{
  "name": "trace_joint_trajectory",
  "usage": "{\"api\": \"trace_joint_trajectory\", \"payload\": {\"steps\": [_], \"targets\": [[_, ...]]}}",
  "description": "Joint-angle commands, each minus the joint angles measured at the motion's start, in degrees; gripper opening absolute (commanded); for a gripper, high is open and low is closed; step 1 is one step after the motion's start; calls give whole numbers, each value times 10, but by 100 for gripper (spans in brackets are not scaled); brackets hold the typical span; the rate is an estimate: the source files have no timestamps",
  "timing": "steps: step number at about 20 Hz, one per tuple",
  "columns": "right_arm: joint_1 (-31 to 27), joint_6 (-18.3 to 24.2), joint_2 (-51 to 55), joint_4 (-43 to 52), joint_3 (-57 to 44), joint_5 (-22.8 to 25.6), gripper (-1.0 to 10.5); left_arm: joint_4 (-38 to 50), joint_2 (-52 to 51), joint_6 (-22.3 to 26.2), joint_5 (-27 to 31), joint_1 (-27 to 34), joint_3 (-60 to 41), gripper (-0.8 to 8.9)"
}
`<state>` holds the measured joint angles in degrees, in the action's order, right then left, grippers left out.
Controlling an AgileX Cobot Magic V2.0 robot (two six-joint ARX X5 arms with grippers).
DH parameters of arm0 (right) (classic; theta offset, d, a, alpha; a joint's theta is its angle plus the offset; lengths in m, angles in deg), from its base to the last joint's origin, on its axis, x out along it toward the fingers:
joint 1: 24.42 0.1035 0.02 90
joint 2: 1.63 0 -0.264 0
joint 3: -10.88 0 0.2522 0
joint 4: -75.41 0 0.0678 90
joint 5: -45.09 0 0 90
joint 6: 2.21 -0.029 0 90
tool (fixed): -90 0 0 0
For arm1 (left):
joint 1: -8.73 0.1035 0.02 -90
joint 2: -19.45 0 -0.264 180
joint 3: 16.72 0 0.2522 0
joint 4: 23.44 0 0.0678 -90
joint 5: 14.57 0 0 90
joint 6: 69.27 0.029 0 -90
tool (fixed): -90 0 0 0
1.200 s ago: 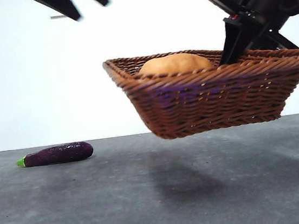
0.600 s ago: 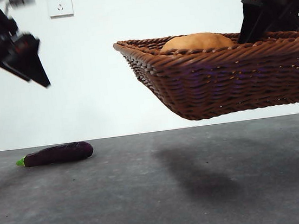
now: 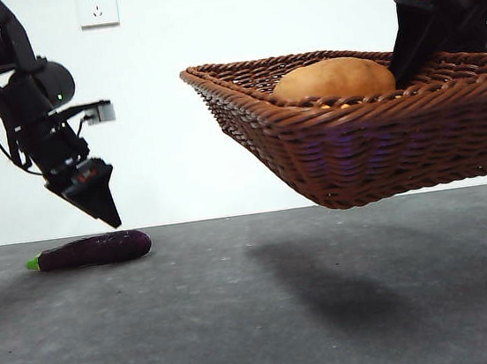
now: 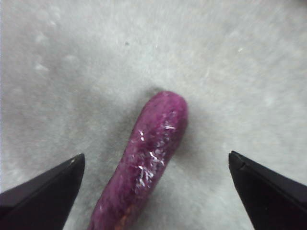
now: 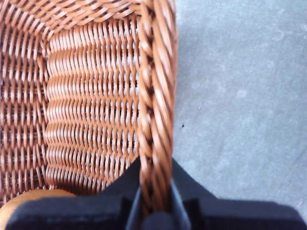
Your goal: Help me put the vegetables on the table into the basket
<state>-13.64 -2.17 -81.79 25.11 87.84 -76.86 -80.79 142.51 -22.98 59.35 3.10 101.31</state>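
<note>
There is one brown woven wicker basket (image 3: 369,122). It is up in the air above the one dark grey table (image 3: 261,322). Inside the basket is one orange-tan oval potato (image 3: 333,79). Down on the table, well to the side of the basket, lies one long dark purple vegetable (image 3: 94,250). That makes two vegetables to see. There are two black grippers.
</note>
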Motion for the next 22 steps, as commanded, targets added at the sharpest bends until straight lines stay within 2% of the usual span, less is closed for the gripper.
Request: {"api": "trace_joint_trajectory", "payload": {"steps": [1,10,11,13,15,16,20,22], "targets": [[0,2,6,5,3,-9,-16,14,24,15,-7,2,1,502],[0,2,6,0,3,-11,-16,25,73,19,-8,2,1,497],[0,2,6,-1,3,-11,-16,26,73,18,-9,2,1,458],[0,2,6,-4,3,-11,-16,33,73,16,-4,2,1,291],[0,2,6,-4,3,-11,-16,38,73,-8,-4,2,1,57],[0,2,6,-4,3,-11,-16,43,73,-22,-4,2,1,-14],[0,2,6,-4,3,-11,-16,25,61,-69,-8,2,1,-7],[0,0,5,-5,3,-10,-16,-13,27,-71,-9,2,1,-6]]}}
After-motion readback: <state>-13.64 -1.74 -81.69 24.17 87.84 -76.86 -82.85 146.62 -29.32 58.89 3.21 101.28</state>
